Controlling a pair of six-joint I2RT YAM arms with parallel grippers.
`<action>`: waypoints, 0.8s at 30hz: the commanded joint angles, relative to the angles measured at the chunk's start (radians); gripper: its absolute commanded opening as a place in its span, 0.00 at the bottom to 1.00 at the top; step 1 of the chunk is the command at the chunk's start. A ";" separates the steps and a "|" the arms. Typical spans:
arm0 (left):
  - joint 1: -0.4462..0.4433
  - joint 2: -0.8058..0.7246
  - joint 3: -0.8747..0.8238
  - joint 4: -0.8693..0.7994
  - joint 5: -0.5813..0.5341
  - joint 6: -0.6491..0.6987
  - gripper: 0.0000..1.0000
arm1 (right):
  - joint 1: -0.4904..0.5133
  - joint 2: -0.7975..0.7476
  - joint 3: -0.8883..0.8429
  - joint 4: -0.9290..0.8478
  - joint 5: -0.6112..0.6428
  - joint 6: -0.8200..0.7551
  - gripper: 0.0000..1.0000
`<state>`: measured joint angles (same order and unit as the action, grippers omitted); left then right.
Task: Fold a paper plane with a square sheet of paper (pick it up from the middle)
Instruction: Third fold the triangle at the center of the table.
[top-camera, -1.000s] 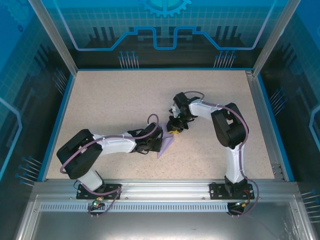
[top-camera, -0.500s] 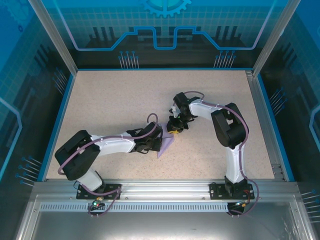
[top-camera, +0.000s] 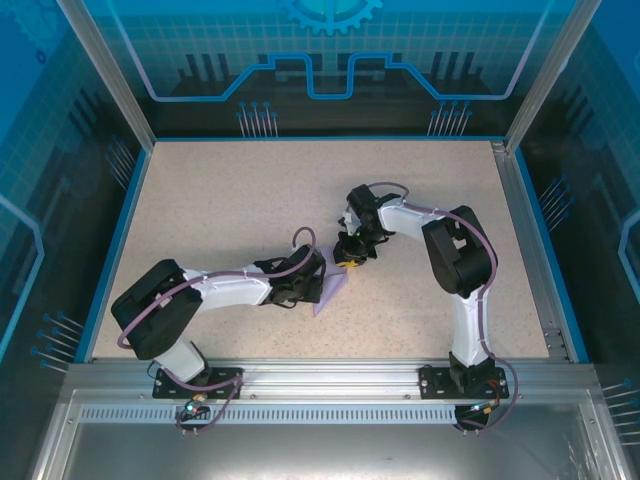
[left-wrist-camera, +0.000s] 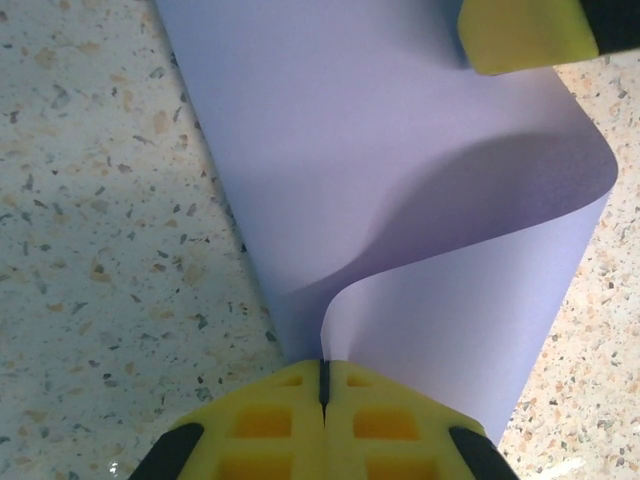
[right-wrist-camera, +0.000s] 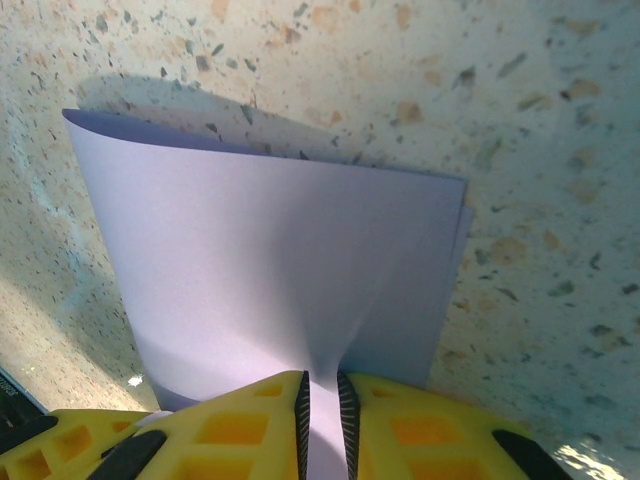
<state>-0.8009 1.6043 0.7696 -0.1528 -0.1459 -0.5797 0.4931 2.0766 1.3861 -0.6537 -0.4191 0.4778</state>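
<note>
Speckled beige counter (top-camera: 200, 200) inside a blue-walled enclosure; the back panel (top-camera: 330, 40) carries a gear-and-circuit graphic. Left arm (top-camera: 225, 287) reaches in from the near left and right arm (top-camera: 455, 250) bends in from the right, the two wrists meeting near the counter's middle. We see the square sheet of paper (top-camera: 329, 294) between them, low over the counter, a pale lavender wedge from above. In the left wrist view the sheet (left-wrist-camera: 400, 150) curls over on itself, its near edge pinched at the curl by the left jaws, yellow pads (left-wrist-camera: 265, 420) pressed fully together. One right pad (left-wrist-camera: 520, 35) touches the far edge. In the right wrist view the sheet (right-wrist-camera: 270, 260) looks doubled, two layers offset at one edge, and runs down into the right jaws, whose pads (right-wrist-camera: 240, 420) stand part open with a visible gap between them.
</note>
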 joint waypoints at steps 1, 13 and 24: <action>0.009 0.005 -0.011 -0.021 -0.028 -0.024 0.00 | 0.008 0.037 -0.006 -0.055 0.043 0.009 0.20; 0.008 0.010 -0.010 -0.025 -0.037 -0.037 0.00 | 0.007 0.040 -0.007 -0.055 0.044 0.012 0.20; 0.009 -0.028 -0.032 -0.018 -0.034 -0.048 0.00 | 0.008 0.040 -0.010 -0.056 0.047 0.016 0.20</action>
<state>-0.8009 1.6028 0.7616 -0.1532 -0.1612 -0.6037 0.4931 2.0766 1.3861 -0.6537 -0.4191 0.4812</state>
